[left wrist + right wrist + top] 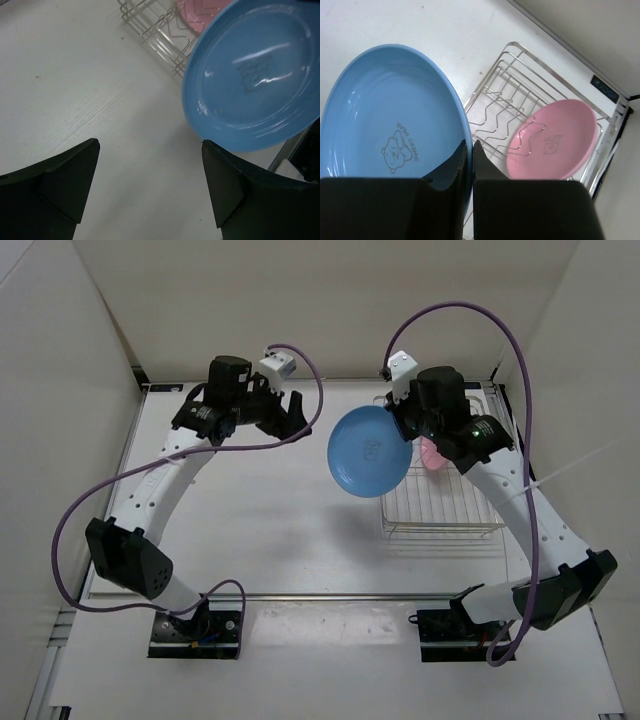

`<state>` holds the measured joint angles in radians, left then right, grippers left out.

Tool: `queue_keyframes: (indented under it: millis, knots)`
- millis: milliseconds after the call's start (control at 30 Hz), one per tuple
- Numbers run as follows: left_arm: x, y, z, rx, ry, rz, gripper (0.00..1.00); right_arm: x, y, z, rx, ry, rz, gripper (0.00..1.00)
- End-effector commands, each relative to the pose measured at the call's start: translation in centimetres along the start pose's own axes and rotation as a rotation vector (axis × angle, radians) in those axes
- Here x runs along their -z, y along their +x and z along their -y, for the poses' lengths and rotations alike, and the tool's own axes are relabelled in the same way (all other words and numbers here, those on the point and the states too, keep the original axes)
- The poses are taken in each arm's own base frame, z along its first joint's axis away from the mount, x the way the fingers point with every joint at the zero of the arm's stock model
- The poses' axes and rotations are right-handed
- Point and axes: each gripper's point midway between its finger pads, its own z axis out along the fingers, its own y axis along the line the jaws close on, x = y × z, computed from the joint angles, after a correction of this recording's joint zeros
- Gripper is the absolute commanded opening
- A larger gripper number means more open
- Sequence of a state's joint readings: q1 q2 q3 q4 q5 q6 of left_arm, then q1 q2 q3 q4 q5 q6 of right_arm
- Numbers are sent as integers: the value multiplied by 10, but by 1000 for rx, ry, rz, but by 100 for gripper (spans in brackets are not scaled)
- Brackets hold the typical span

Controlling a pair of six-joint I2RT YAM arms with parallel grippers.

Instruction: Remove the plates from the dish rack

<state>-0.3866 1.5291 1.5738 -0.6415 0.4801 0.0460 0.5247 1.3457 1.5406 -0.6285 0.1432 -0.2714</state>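
On the right arm [530, 520]: jaws pinched almost together on the rim of the light blue plate [370, 452], only the rim's thickness between them. Holds that plate clear of the bench [270, 540], tilted, hollow face turned up toward the overhead camera, its right edge overlapping the left side of the dish rack [445, 515] in that view. From the right wrist, grip on the near rim, with a small bear print [397, 149] and curved lettering at the middle of the blue face. Pink plate [555, 140] inside the rack toward its far end, tilted among the wire dividers, a few wires crossing in front of its face; from above, mostly hidden under the right wrist, only a pink sliver beside the blue plate. Rack itself flat on the right side of the bench, near the far right corner, its near half bare wire grid. On the left arm [150, 490]: jaws spread wide, nothing between the two dark fingers [65, 185], only bare white bench below. Points toward the blue plate from the left, near its edge but not touching; from the left wrist, blue plate at upper right beyond the fingers, rack wires and a bit of pink behind it.
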Motion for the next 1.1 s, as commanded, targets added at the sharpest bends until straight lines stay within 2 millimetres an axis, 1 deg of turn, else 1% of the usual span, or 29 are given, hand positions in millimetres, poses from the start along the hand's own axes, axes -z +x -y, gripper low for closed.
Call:
queue_keyframes:
  millis: [0,33,67,100,167,200,233,267,300,333,367,400,433,467,500,533,567,600,667,700,733,833,1033,1067]
  knots:
    - [-1,-30,28,-4,123,72,92,11,-25,-8,-35,-52,100,0]
    - [-2,-30,35,-9,143,69,92,10,-25,-6,-38,-54,101,0]
    - [-8,-26,37,3,151,54,92,10,-25,-6,-38,-54,101,0]
    - [-8,-26,37,3,151,54,92,14,-27,-5,-39,-52,109,0]
    - [-18,-19,45,2,174,29,92,16,-30,-4,-39,-50,118,0]
    - [-17,-23,46,8,174,36,92,16,-33,-5,-39,-57,130,0]
    - [-22,-23,49,6,182,31,92,16,-33,-5,-39,-58,130,0]
    - [-27,-19,55,7,206,15,92,16,-33,-5,-39,-58,130,0]
    - [-26,-22,55,2,207,23,92,19,-35,-4,-39,-55,139,0]
    - [-32,-16,59,7,218,0,92,21,-39,-3,-39,-52,149,0]
    - [-33,-22,69,-9,236,9,92,21,-38,0,-43,-44,147,0]
    - [-37,-20,67,-2,235,-4,91,21,-38,0,-43,-44,147,0]
    - [-44,-15,72,-2,248,-22,88,21,-38,-2,-51,-57,150,0]
    - [-46,-18,76,-10,258,-18,84,21,-38,-2,-51,-57,150,0]
    - [-43,-23,77,-22,258,-11,79,25,-39,2,-55,-47,157,0]
    - [-48,-23,74,-20,249,-15,67,25,-39,2,-55,-46,157,0]
    - [-46,-27,75,-25,249,-5,61,25,-39,2,-55,-46,157,0]
    - [-50,-24,74,-21,249,-14,57,26,-37,1,-55,-47,155,0]
    - [-50,-24,72,-21,239,-13,47,24,-33,0,-55,-49,146,0]
    - [-50,-24,72,-21,239,-13,42,28,-35,1,-55,-47,155,0]
    - [-52,-25,71,-21,239,-13,35,28,-35,1,-55,-47,155,0]
    - [-56,-25,75,-24,247,-17,24,28,-35,1,-55,-47,155,0]
    - [-61,-23,73,-10,247,-28,24,28,-35,-1,-55,-56,158,0]
    - [-64,-20,73,-6,256,-36,11,28,-35,-1,-55,-56,158,0]
